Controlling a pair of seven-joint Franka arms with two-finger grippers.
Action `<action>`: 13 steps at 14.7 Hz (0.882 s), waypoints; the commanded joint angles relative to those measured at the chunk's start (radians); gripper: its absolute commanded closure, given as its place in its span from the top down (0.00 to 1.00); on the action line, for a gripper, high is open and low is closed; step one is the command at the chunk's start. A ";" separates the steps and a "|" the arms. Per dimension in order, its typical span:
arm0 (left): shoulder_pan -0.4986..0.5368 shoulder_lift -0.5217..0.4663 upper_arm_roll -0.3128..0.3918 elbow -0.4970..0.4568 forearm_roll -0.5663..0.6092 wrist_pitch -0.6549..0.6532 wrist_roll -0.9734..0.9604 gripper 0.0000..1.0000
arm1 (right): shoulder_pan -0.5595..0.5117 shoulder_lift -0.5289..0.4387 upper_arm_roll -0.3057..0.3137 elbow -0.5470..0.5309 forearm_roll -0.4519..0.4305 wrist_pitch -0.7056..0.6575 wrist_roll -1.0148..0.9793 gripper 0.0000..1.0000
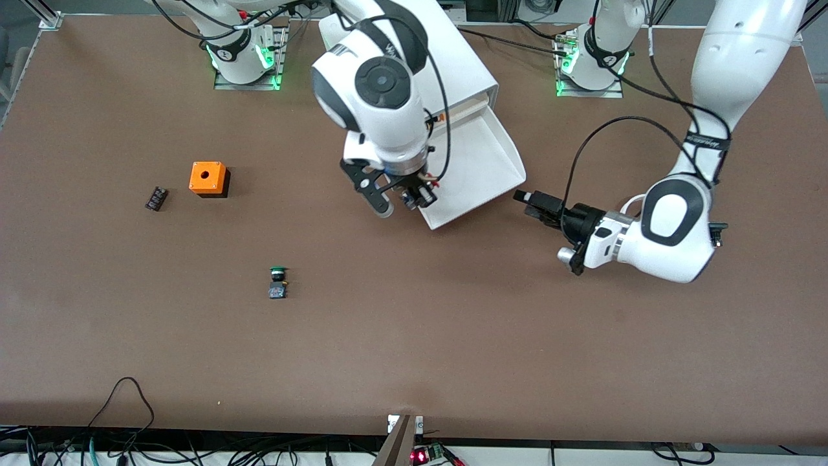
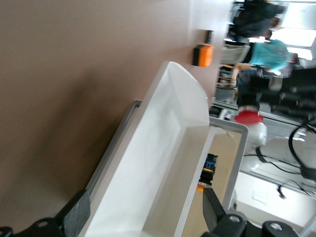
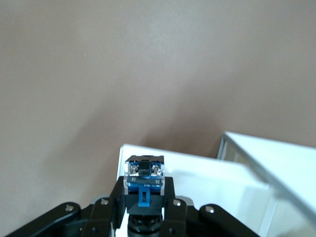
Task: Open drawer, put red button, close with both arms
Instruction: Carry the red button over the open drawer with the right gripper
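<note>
The drawer (image 1: 482, 158) stands pulled out of the white cabinet (image 1: 456, 61); its tray also shows in the left wrist view (image 2: 163, 163) and the right wrist view (image 3: 212, 180). My right gripper (image 1: 402, 198) hangs over the drawer's front corner at the right arm's end. It is shut on the red button: the blue-black base (image 3: 143, 178) sits between its fingers (image 3: 143, 191), and the red cap (image 2: 248, 117) shows in the left wrist view. My left gripper (image 1: 532, 200) is open and empty, high beside the drawer's front at the left arm's end, jaws wide apart (image 2: 144, 216).
A green-capped button (image 1: 278, 283) lies on the brown table, nearer the front camera. An orange box (image 1: 208, 178) and a small black piece (image 1: 156, 198) lie toward the right arm's end. A black-and-orange piece (image 2: 209, 170) sits in the cabinet above the open drawer.
</note>
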 commanded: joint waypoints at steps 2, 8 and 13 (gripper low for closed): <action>0.017 -0.055 0.001 0.081 0.220 -0.013 -0.245 1.00 | 0.065 0.035 -0.014 0.014 -0.015 0.063 0.152 0.00; 0.014 -0.060 0.000 0.144 0.458 0.048 -0.463 1.00 | 0.137 0.137 -0.014 0.011 -0.085 0.169 0.317 0.00; 0.002 -0.053 -0.006 0.141 0.564 0.152 -0.606 1.00 | 0.133 0.142 -0.016 0.012 -0.085 0.183 0.375 0.99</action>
